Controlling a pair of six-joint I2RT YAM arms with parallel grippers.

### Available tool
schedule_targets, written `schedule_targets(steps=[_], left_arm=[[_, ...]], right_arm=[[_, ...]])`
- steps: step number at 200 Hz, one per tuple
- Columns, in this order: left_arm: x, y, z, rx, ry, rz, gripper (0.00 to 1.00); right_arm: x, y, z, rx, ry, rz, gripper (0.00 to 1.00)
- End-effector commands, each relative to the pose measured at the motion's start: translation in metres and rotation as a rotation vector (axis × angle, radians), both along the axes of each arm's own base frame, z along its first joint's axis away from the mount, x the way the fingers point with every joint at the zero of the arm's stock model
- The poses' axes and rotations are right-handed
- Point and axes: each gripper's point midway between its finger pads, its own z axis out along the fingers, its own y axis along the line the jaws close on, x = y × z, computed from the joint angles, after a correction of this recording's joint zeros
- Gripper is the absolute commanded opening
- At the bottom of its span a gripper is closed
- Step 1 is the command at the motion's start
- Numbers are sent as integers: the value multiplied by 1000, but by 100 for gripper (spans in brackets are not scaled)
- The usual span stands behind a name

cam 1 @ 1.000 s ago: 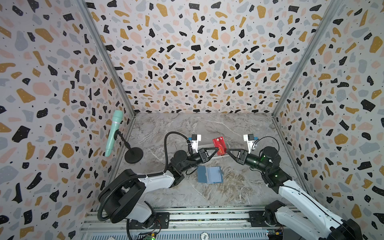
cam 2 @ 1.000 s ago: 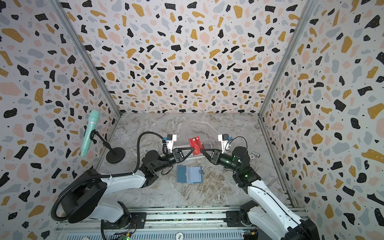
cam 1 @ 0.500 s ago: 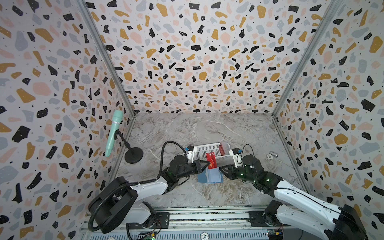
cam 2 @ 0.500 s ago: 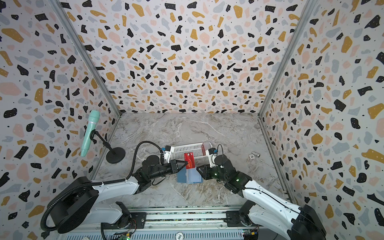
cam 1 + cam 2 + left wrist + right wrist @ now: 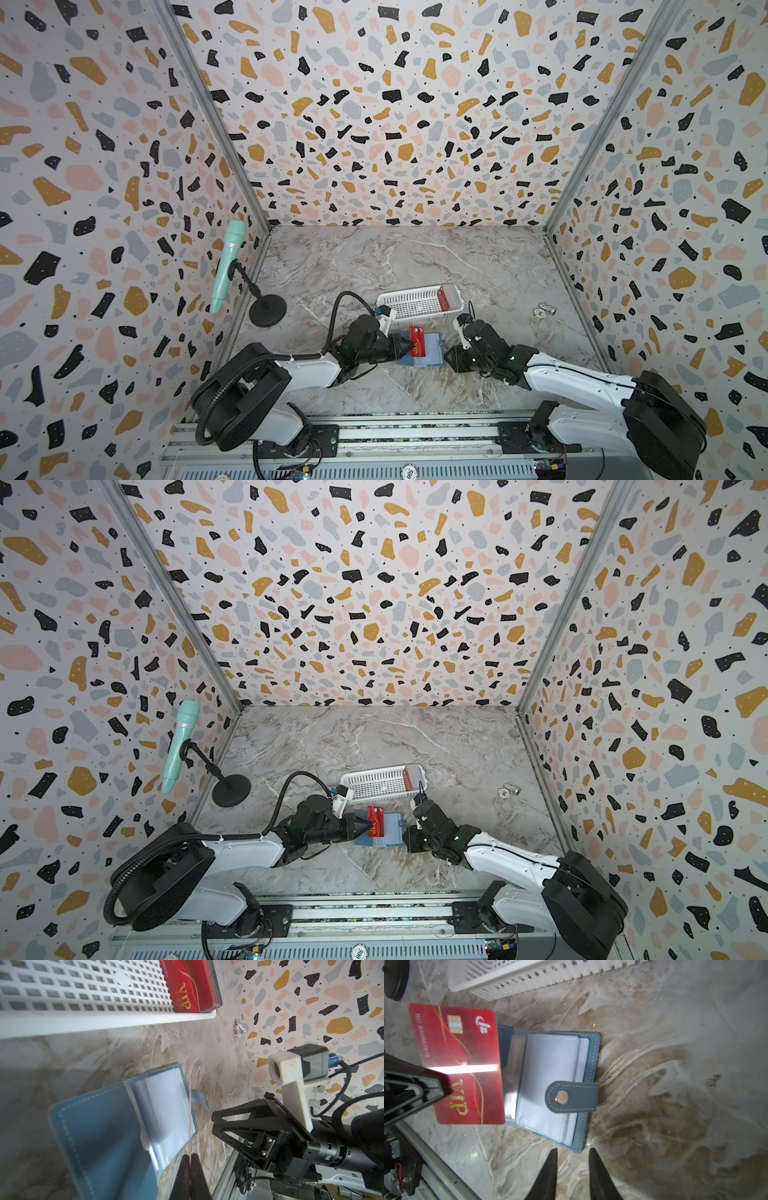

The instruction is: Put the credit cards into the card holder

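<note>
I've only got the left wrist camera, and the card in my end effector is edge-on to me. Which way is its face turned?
Observer: In the right wrist view, the credit card pinched in the left end effector shows its printed side, with the chip and gold VIP lettering, to that camera.
Operator: I see a bit of strap past the card holder. Is it clear of the pockets?
Observer: Yes. In the right wrist view the snap tab only looks to overlap the clear sleeves of the card holder, standing up from its edge.
</note>
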Motion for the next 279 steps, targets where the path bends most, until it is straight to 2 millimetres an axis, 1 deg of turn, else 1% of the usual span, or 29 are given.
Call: schedule_targets(steps=[1,23,63,81,118,176,242,279], left_arm=[[3,0,-1,7,-4,2,0],[3,1,-3,15,3,8,0],[3,4,-9,40,22,15,0],[3,6,-15,61,37,22,0],[4,7,-19,64,62,27,0],[5,7,-22,47,114,49,0],[3,6,-32,28,185,57,0],[4,5,-34,14,202,58,0]], right_arm=[[4,2,-2,-6,-20,0,25],[5,4,-7,-10,-14,1,21],[5,7,-14,-11,-4,5,19],[5,7,-17,-17,0,6,18],[4,5,-23,-39,2,0,15],[0,1,-30,-64,4,2,15],[-2,2,-33,-78,7,8,14],[-4,1,-37,-95,14,16,13]])
